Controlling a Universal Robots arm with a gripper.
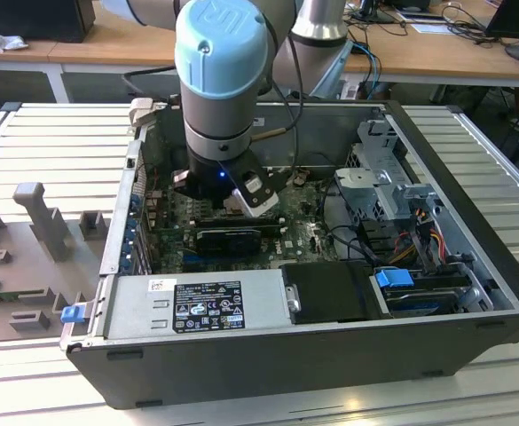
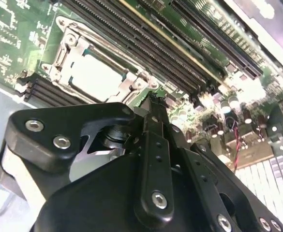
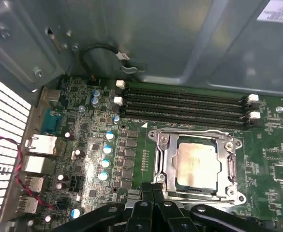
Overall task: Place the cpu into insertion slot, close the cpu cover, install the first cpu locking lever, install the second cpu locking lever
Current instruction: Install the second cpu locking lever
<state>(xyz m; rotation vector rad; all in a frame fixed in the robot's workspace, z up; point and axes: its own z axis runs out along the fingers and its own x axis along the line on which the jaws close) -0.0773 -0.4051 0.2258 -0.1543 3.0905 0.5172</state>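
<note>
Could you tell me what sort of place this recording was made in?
Probably a robotics lab or workshop: an opened computer case lies on a slatted metal workbench, with wooden desks carrying cables behind it.

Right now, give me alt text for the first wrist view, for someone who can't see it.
A green motherboard inside a grey metal computer case, with the cpu seated in the insertion slot and the cpu cover lying closed around it. The black end effector sits at the socket's near edge, and long black memory slots run beyond it.

The exterior view looks down from above at the open computer case (image 1: 472, 293). Both wrist views sit close above the green board (image 3: 107, 121), sharing the chip (image 3: 197, 164) (image 2: 95, 75).
</note>
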